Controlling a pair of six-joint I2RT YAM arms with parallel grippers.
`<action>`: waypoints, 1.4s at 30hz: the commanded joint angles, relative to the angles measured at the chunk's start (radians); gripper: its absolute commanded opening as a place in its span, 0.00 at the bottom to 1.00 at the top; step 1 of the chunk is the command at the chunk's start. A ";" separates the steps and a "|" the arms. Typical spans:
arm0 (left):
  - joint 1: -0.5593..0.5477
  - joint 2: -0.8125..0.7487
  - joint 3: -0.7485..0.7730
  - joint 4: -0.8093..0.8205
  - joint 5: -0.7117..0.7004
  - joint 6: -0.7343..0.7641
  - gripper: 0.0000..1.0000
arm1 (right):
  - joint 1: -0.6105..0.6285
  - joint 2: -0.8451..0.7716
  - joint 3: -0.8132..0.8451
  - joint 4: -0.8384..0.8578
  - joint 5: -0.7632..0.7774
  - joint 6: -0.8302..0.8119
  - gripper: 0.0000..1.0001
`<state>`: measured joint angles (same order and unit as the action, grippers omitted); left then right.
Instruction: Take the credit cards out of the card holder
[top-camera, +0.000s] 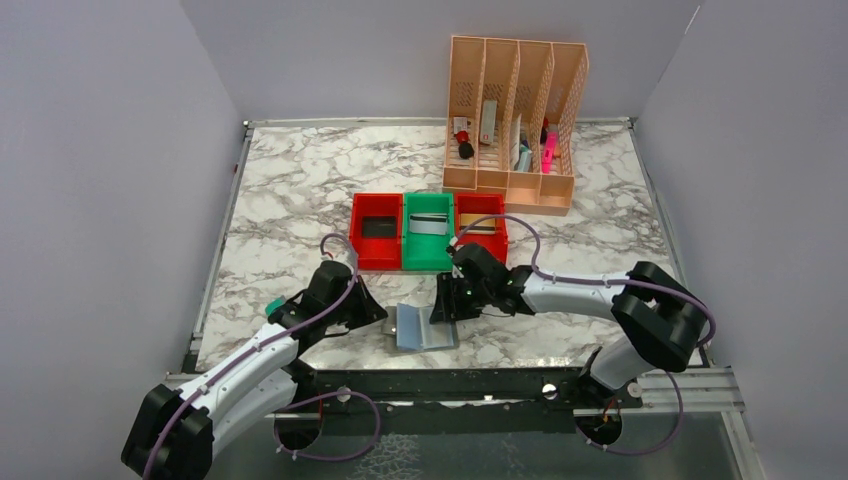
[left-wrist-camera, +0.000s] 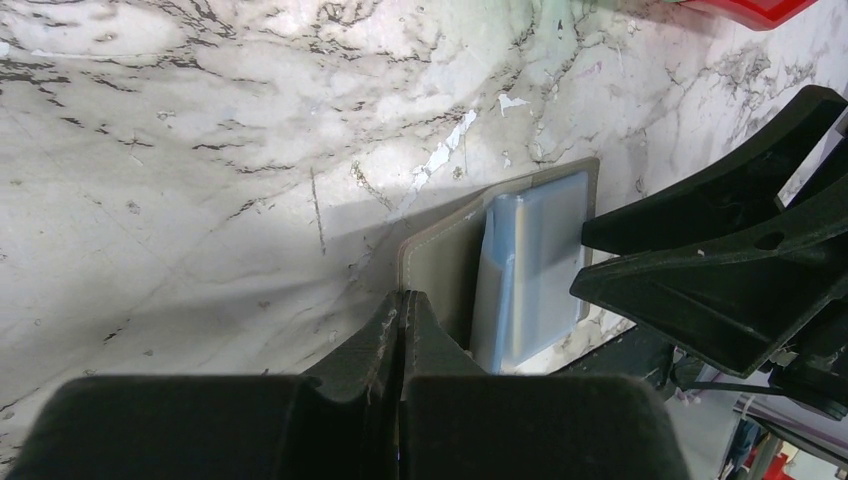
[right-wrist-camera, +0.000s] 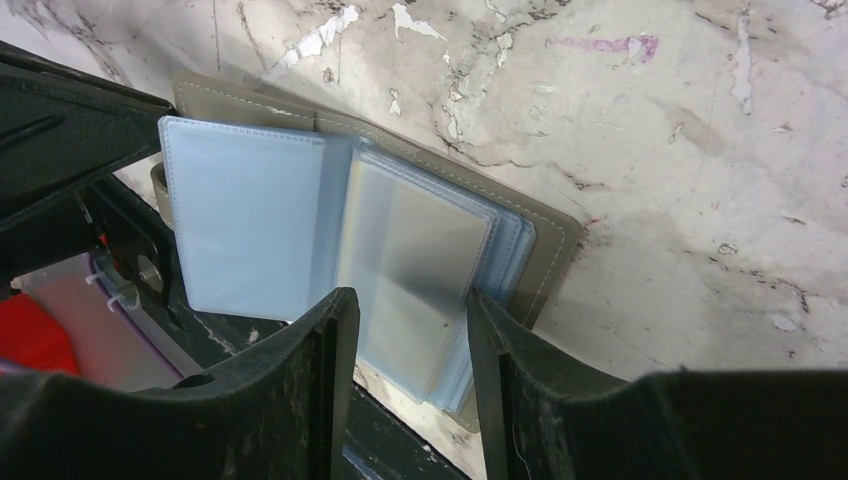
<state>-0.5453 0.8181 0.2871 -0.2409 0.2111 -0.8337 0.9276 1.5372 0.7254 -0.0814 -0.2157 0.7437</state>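
Quick status from my end. The holder lies open at the near edge of the desk, right between the two arms, with its pale blue pockets facing up. The left hand has its fingers pressed together on the corner of the holder's grey cover. From that wrist cam, the stitched edge runs straight into the tips. The right hand sits just above the other side with its fingers apart, and a fan of clear pocket leaves shows in the gap between them. I can't see it clamped on anything.

The cards are further back on the desk in a row of three little bins – one card in each. A black one is in the left red bin, a silvery one in the green middle bin, and a darker tan-ish one in the right red bin. The bins touch side by side, just beyond the right hand.
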 joint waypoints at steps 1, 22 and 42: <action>-0.004 -0.012 -0.009 0.021 -0.007 -0.002 0.00 | 0.002 0.025 0.019 0.018 -0.030 -0.002 0.48; -0.005 -0.015 -0.005 0.021 -0.006 -0.002 0.00 | 0.002 -0.016 0.045 -0.021 -0.017 -0.029 0.49; -0.005 -0.017 -0.007 0.021 -0.006 -0.008 0.00 | 0.002 -0.025 0.044 0.090 -0.142 -0.004 0.48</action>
<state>-0.5457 0.8116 0.2867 -0.2409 0.2089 -0.8341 0.9276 1.5356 0.7517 -0.0650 -0.2943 0.7250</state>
